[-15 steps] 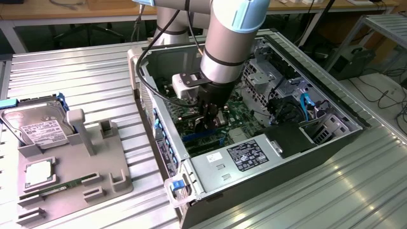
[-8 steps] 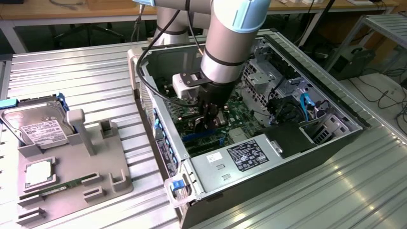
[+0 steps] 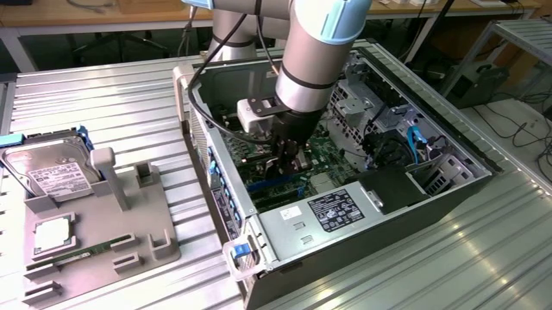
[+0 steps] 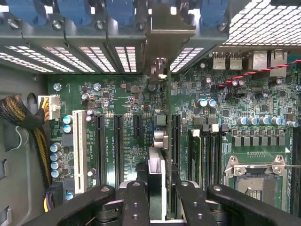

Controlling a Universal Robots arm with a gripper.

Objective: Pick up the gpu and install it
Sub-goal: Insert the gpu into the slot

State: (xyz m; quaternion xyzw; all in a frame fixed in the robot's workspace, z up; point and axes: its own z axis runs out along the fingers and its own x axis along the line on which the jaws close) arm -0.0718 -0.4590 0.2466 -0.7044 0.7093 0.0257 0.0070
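Lowered deep inside the open computer case (image 3: 448,174), hand (image 4: 156,195) narrowed on the gpu (image 4: 156,169), clamping the card edge-on between both fingers (image 4: 135,202). Card held upright just above the green motherboard (image 4: 225,108), among the long black expansion slots (image 4: 117,146), its silver bracket end (image 4: 162,42) up against the case's rear slot grilles.

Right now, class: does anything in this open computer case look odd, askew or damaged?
Nothing looks damaged or spilled. The gripper holds the gpu edge-on above the motherboard slots inside the case. The processor socket sits empty, which is the one gap.
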